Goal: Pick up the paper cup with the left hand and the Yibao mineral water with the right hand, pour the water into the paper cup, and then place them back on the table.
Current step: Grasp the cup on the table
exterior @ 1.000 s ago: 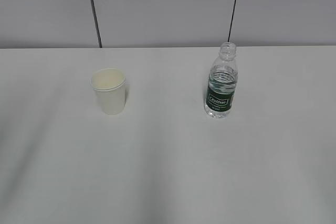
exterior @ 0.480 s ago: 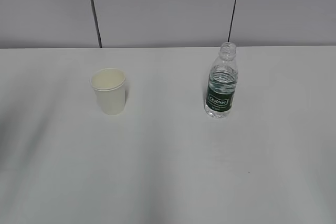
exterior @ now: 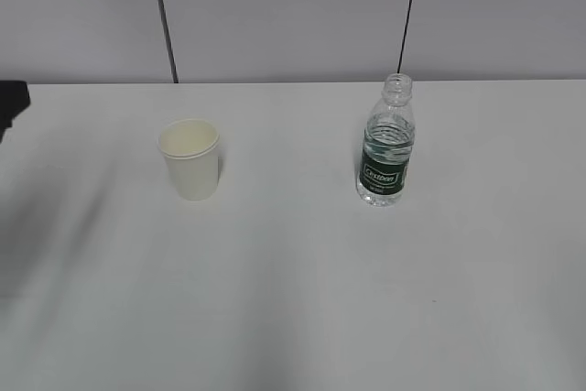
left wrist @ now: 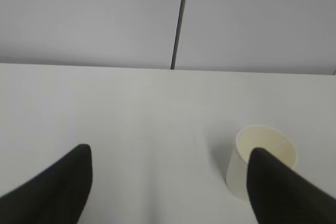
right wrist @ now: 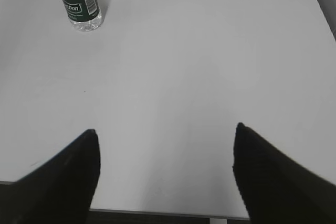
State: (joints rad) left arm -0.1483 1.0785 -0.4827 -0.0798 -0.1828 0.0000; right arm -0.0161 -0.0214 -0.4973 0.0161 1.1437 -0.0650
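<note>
The paper cup [exterior: 191, 159] stands upright on the white table [exterior: 293, 272], left of centre. The Yibao mineral water [exterior: 385, 142], capless with a dark green label, stands upright to its right. The left hand shows only as a black edge [exterior: 11, 98] at the far left of the exterior view. In the left wrist view my left gripper [left wrist: 169, 153] is open and empty; the cup [left wrist: 261, 158] sits by its right fingertip [left wrist: 273, 182], partly hidden by it. My right gripper [right wrist: 165, 132] is open and empty over the table's near edge, with the bottle [right wrist: 79, 1] far off at upper left.
A grey panelled wall [exterior: 293, 16] with two dark vertical seams runs behind the table. The table's near edge [right wrist: 168, 214] and its right edge [right wrist: 320, 3] show in the right wrist view.
A black part of the left arm has come into the exterior view at the far left edge. The cup and bottle have not moved.
</note>
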